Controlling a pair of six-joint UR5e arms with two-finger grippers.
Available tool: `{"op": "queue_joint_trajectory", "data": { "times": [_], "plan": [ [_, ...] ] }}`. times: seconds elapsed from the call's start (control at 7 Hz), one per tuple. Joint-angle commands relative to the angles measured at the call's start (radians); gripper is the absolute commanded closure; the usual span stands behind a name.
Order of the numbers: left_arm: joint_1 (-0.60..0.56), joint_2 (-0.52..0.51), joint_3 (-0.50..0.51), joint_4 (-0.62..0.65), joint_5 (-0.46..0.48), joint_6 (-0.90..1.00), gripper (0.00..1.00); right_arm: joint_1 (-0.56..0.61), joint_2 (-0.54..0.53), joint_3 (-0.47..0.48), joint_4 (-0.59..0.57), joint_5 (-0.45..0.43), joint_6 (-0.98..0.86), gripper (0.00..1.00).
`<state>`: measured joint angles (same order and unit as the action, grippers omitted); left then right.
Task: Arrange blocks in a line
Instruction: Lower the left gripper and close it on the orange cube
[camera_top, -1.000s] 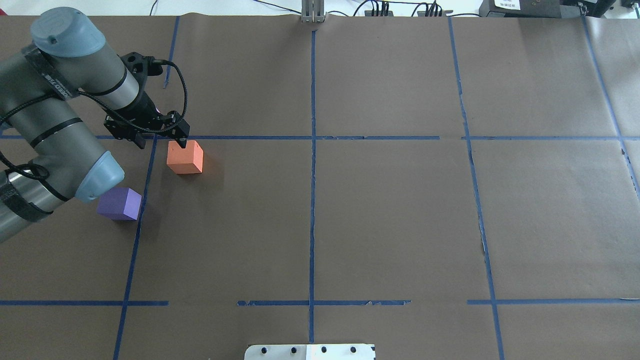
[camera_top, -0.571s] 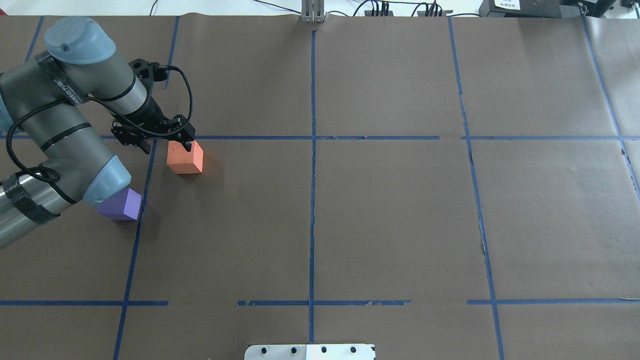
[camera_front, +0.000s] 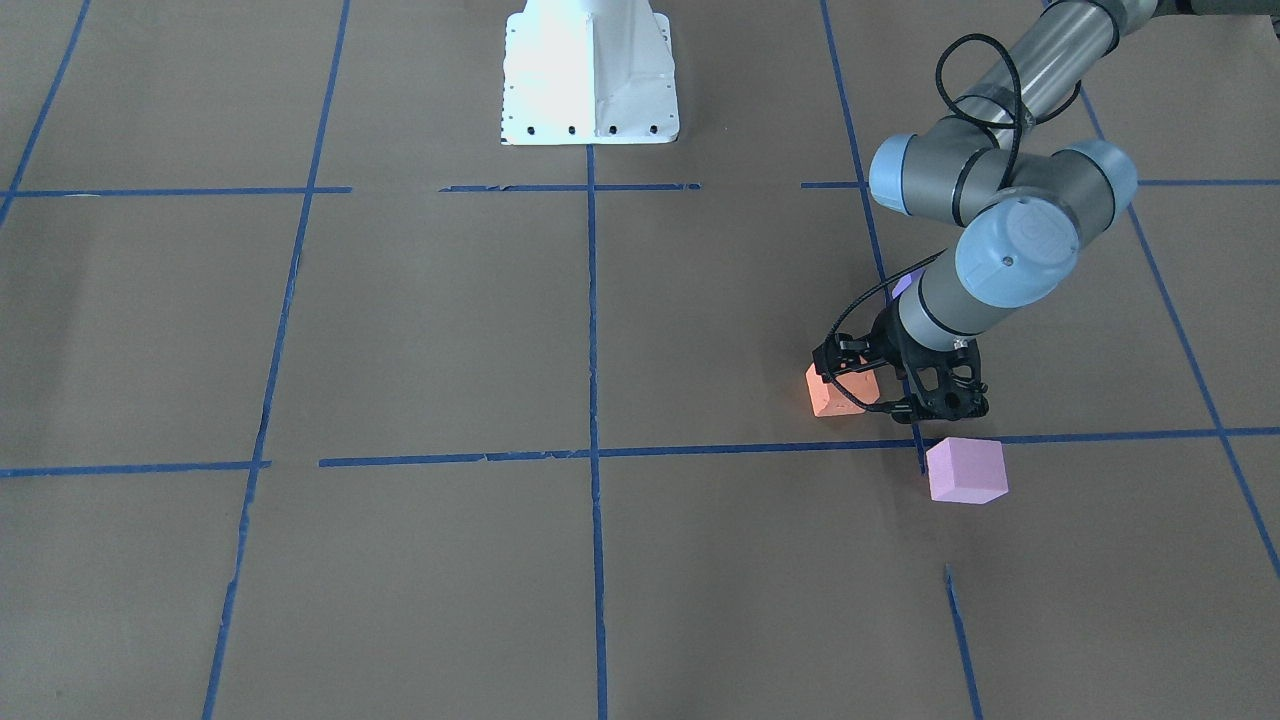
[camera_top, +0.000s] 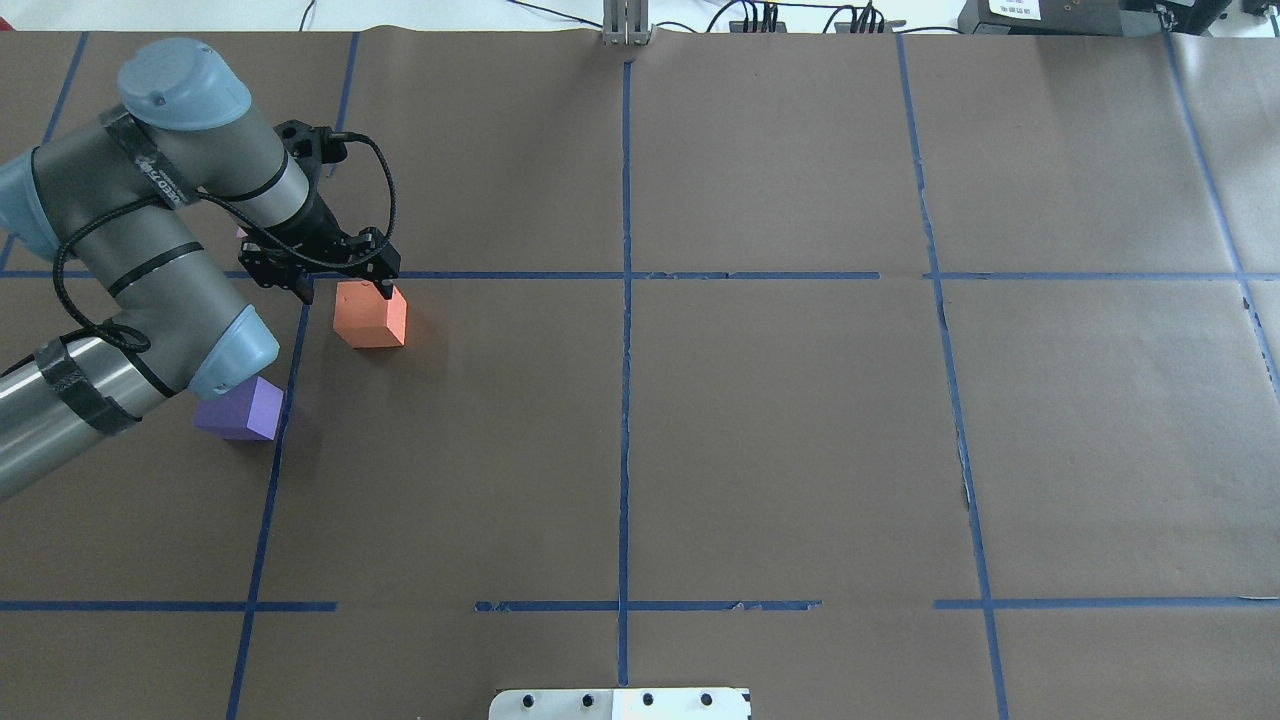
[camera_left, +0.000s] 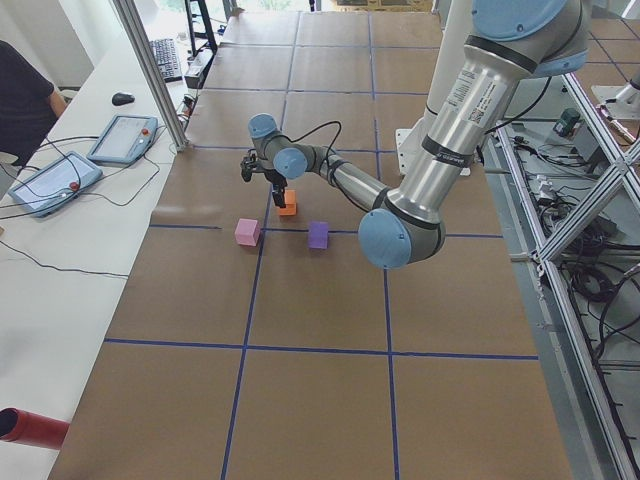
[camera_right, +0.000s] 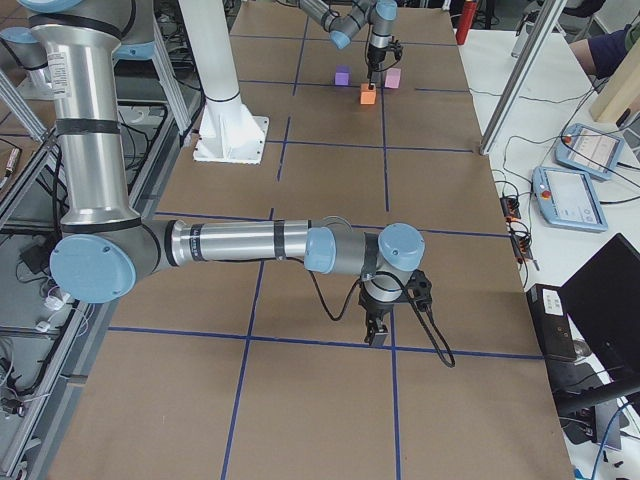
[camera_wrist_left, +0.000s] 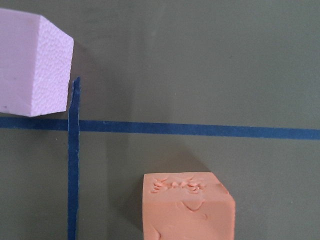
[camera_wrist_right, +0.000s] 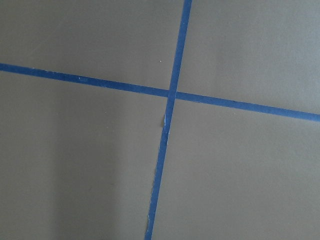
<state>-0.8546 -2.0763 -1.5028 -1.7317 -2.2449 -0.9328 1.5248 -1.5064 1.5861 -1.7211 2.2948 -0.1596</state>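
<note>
Orange block (camera_top: 370, 318) at left claw (camera_top: 344, 290)
Hovers spread, pinching nothing; purple block (camera_top: 245, 411) at 8 o'clock overhead; right claw (camera_right: 377, 335): empty, open or shut cannot tell.

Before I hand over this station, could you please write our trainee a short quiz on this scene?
1. True or false: the left gripper is shut on the orange block.
2. Which block shares the left wrist view with the orange block? A the purple block, B the pink block, C neither.
3. How many blocks show in the exterior left view?
Key: 1 false, its jaws stand open; 2 B; 3 three.
</note>
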Motion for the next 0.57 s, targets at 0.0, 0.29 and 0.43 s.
{"op": "queue_joint_trajectory", "data": {
  "times": [0.0, 0.29, 0.43],
  "plan": [
    [0.012, -0.002, 0.029, -0.034, -0.001, 0.000, 0.00, 0.000, 0.000, 0.000, 0.000, 0.000, 0.000, 0.00],
    [0.022, -0.002, 0.036, -0.046, -0.001, 0.000, 0.01, 0.000, 0.000, 0.000, 0.000, 0.000, 0.000, 0.00],
    [0.032, -0.004, 0.058, -0.067, 0.001, 0.000, 0.02, 0.000, 0.000, 0.000, 0.000, 0.000, 0.000, 0.00]
  ]
}}
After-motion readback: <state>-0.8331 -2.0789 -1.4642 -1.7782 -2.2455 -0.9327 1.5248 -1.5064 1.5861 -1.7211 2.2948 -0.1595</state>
